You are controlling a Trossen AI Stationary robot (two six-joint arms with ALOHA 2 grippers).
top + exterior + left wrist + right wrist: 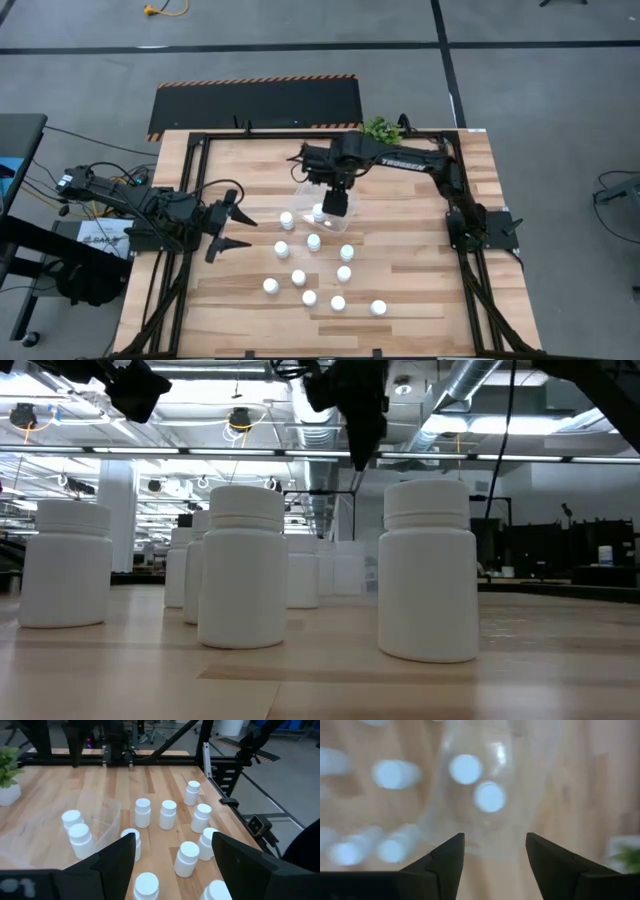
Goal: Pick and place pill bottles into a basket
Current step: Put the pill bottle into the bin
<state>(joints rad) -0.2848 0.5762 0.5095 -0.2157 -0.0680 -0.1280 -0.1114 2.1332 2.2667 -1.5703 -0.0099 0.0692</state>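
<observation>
The right gripper (338, 203) hung over the clear basket (305, 193) near the table's twelve o'clock edge, its fingers spread apart with nothing between them. Looking down past those fingers, two white caps showed inside the tub, so at least two pill bottles (489, 796) had gone in. The rest stood upright, long axes vertical, scattered on the wood from the basket toward six o'clock; the nearest one (313, 242) sat just at six o'clock from that gripper, close to the tub's near wall. The left gripper (234, 225) waited at about nine o'clock of the cluster, fingers wide and empty, pointing toward the bottles. I judged the right arm closer to the nearest bottles, needing a short swing toward six o'clock and a straight drop over a cap.
</observation>
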